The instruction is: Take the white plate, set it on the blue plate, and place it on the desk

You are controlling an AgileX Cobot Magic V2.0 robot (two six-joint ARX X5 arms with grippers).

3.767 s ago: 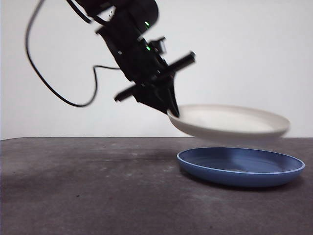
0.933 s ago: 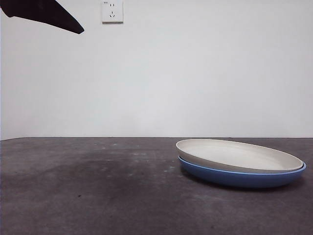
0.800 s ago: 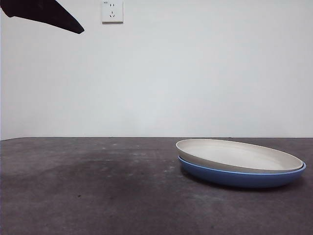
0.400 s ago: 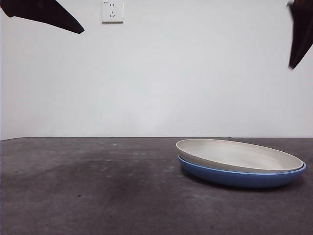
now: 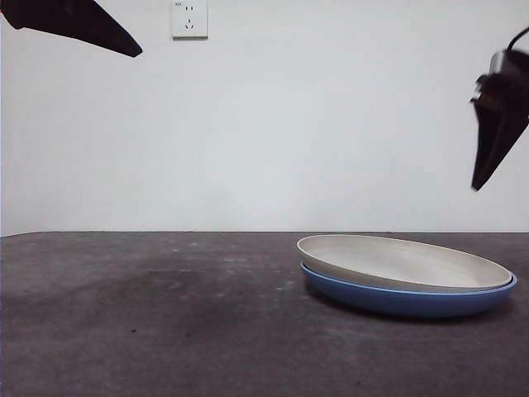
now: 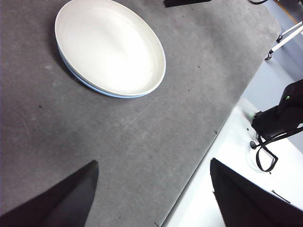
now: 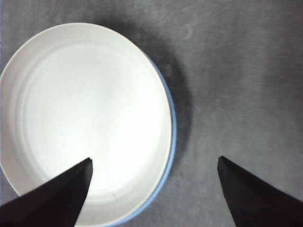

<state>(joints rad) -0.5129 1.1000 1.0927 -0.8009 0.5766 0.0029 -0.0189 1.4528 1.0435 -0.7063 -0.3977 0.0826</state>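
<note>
In the front view, the round cream-white matte plate [image 5: 403, 261] lies nested in the round glossy blue plate [image 5: 409, 298], a little tilted, its 9 o'clock edge higher. Both rest on the dark grey mottled table [image 5: 149, 322]. The white plate looks stiff, light and probably breakable; I judge that only the thin sloping rim offers a hold, best where it stands free of the blue rim. A black tip at 3 o'clock is, I believe, the right pincer [image 5: 494, 132]; the tip at the upper left corner is the waiting one. The gap between the plates is hard to make out.

In the left wrist view, the left pincer [image 6: 154, 196] is partly open, empty and well apart from the stack. The blue plate shows only as a thin crescent.

In the right wrist view, the right pincer [image 7: 154, 189] is wide open above the stack, holding nothing. Part of the white plate is cut off.
</note>
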